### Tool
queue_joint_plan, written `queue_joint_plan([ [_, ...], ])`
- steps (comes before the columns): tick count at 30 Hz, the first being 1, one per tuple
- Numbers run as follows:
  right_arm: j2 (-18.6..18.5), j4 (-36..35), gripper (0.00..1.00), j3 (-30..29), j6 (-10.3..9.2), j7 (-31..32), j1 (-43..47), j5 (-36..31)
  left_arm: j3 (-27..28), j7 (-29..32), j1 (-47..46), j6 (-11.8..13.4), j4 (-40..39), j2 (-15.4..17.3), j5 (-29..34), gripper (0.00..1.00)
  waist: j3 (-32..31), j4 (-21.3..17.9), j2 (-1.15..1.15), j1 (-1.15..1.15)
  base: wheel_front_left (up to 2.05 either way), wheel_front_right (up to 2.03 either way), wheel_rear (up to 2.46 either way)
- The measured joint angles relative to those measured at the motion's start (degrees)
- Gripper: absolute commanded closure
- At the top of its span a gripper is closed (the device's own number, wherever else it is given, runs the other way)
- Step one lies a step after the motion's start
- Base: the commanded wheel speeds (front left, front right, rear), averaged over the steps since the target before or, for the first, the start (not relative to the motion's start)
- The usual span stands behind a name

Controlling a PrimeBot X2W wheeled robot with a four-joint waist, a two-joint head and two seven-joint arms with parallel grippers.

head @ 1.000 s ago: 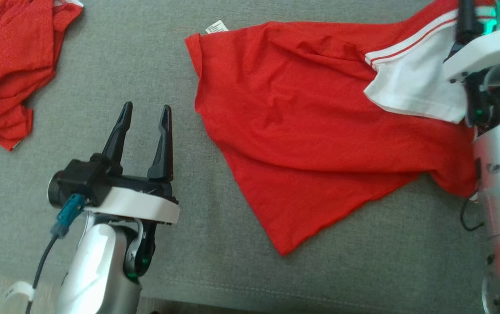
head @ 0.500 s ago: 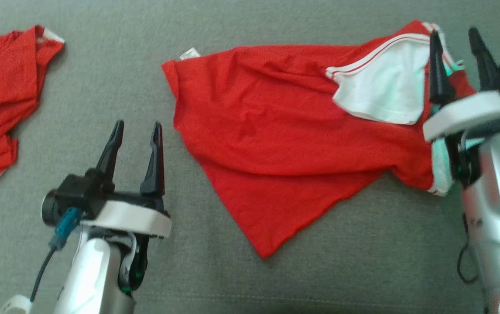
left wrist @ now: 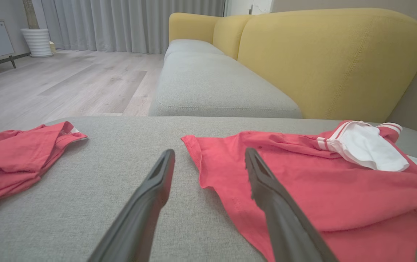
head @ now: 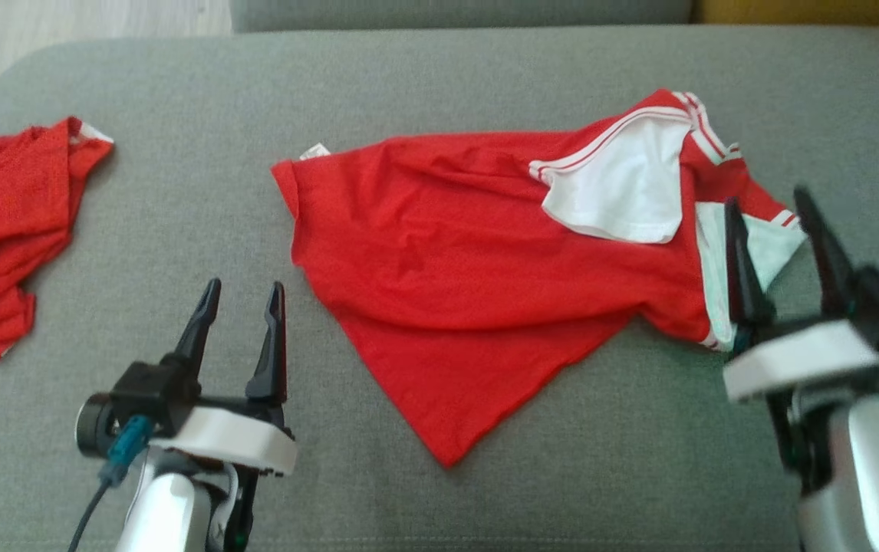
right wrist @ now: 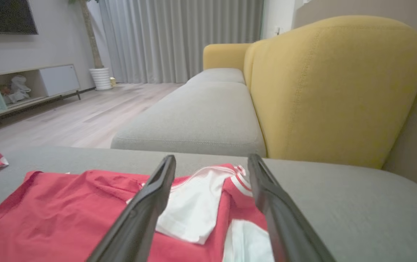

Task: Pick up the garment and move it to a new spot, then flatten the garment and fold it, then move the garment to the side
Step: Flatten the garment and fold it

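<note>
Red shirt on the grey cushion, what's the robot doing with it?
The robot is meant to flatten and fold the red shirt. It lies rumpled on the grey cushion with a white part flipped over on top, not yet flattened. Nothing is gripped right now. The left pincer hovers open beside the shirt's left edge, and the right pincer is open at the shirt's white end. A second red garment sits crumpled at the far left.

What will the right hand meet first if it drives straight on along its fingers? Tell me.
Probably the red fabric T-shirt with white striped sleeves: its white-sleeved end lies directly ahead of the open right hand. The hand's height above the grey sofa cushion is unclear, so it may pass over.
</note>
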Motion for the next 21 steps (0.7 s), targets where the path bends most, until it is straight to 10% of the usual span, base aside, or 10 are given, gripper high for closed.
queue_joint_plan([
  [21,3.3,-8.9,0.0,-1.2,0.0,4.2,11.9,1.0,-1.1,1.1,2.7,0.8,-0.3,0.9,0.0,0.0,-2.5,-0.5,0.0,0.0,0.0,0.0,0.0],
])
